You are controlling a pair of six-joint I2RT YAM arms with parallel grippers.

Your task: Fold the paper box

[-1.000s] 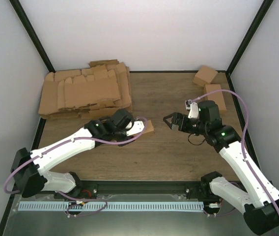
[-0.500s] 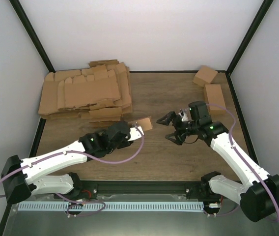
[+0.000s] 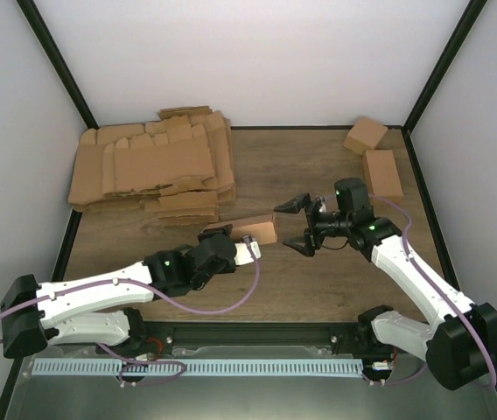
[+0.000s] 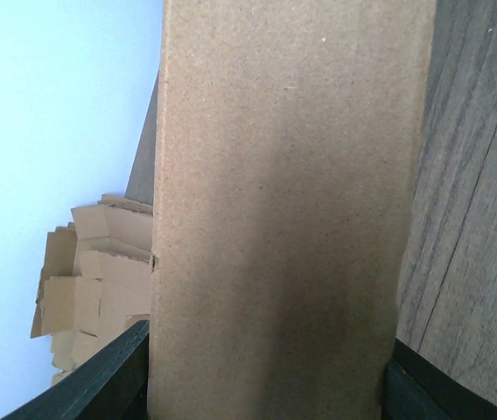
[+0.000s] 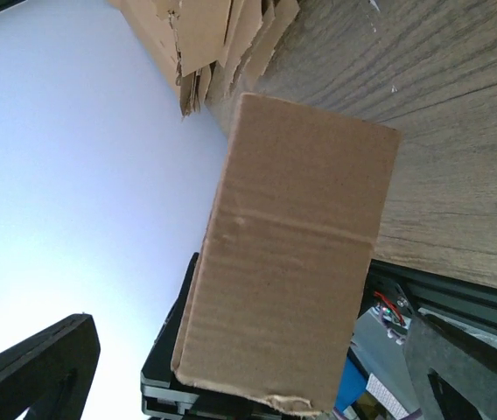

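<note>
Wooden tabletop (image 3: 336,289): left claw (image 3: 243,244), gripping the paper box (image 3: 253,229), has tilted it; right claw (image 3: 292,226), wide open, has neared it.

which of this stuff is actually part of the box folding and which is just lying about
In the job: paper box, gripped by left hand; open right hand facing it.
Lying about: pile of flat cardboard blanks; back folded box; nearer folded box, far right.
</note>
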